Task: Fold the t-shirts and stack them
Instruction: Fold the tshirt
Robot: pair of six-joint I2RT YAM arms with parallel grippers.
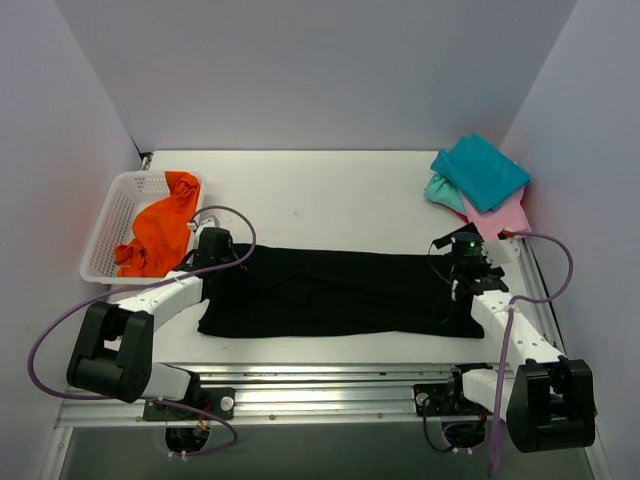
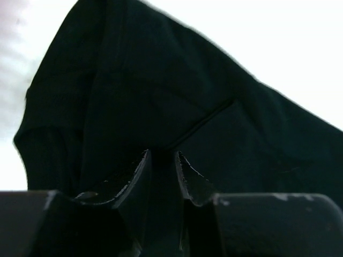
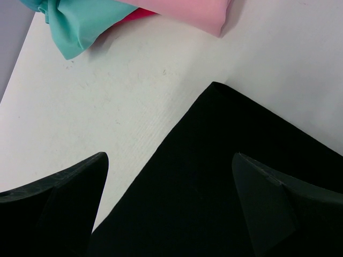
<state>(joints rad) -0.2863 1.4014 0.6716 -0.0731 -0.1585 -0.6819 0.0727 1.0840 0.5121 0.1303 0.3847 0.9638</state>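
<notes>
Left arm reaches forward from its base, elbow low, left gripper at the left end of the black t-shirt; jaws nearly together, pinching a fold of the black cloth

Right arm reaches forward over the shirt's right end, right gripper pointing down at the far right corner; jaws spread wide, nothing between them, fingers above the cloth and bare table

Black t-shirt lies flat as a long horizontal band across the near half of the table, between the two arms

Table top is matte white with faint scuffs, boxed in by plain pale walls on three sides

White mesh plastic basket at the far left, orange t-shirt crumpled in it and draped over its right rim

Far right corner: teal t-shirt folded square on top of a folded pink t-shirt, lighter teal cloth showing underneath at the left

Black cloth is smooth with soft creases; left end bunched up where it is pinched
</notes>
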